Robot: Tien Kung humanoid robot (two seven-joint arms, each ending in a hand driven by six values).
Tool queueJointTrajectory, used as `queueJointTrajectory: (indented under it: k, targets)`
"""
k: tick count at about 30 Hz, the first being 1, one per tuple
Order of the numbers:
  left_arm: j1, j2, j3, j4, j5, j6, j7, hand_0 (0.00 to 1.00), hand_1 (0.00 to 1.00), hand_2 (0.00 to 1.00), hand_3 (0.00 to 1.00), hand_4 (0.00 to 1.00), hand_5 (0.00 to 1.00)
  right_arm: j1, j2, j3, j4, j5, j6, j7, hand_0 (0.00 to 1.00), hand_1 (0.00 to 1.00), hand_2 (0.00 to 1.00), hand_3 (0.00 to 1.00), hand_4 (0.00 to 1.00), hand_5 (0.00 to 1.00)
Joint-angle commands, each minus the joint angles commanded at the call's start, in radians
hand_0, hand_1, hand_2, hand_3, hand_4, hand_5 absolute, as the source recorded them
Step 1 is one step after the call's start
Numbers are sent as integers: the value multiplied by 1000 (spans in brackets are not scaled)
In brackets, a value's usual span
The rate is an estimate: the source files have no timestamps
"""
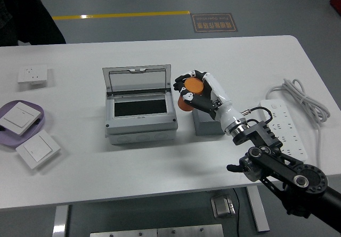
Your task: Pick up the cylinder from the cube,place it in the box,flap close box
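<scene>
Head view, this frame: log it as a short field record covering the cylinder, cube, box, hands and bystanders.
cylinder: orange cylinder, off the cube, held in the air between cube and box
holder: right hand, fingers wrapped around it
cube: grey cube, top bare, right of the box
box: grey box, lid up, inside empty
left hand: not in view
person: dark sleeve at far left edge

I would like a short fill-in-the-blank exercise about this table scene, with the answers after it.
1. The right hand holds the ___ cylinder.
2. The lid of the grey box is ___.
3. The cylinder is between the box and the grey ___.
4. One white switch lies on the ___ tray.

Answers: orange; open; cube; purple
</scene>
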Motion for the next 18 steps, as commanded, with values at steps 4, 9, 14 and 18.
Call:
queueJointTrajectory:
  k: [4,9,14,18]
  targets:
    - [-1,4,3,0,-1,1,1,615,629,613,637,727,267,58,11,-59,58,-35,-15,-24,206,206,185,176,2,2]
    - [-5,6,12,1,-6,1,1,615,629,613,637,729,272,132,45,-110,58,-145,-11,-112,163,162,157,141,2,2]
    - [-6,9,31,3,-22,1,0,615,629,614,637,732,290,186,87,-132,41,-308,16,-225,145,152,159,140,2,2]
    - [-7,11,36,3,-26,1,0,615,629,614,637,730,300,227,111,-166,20,-457,28,-312,115,136,164,140,2,2]
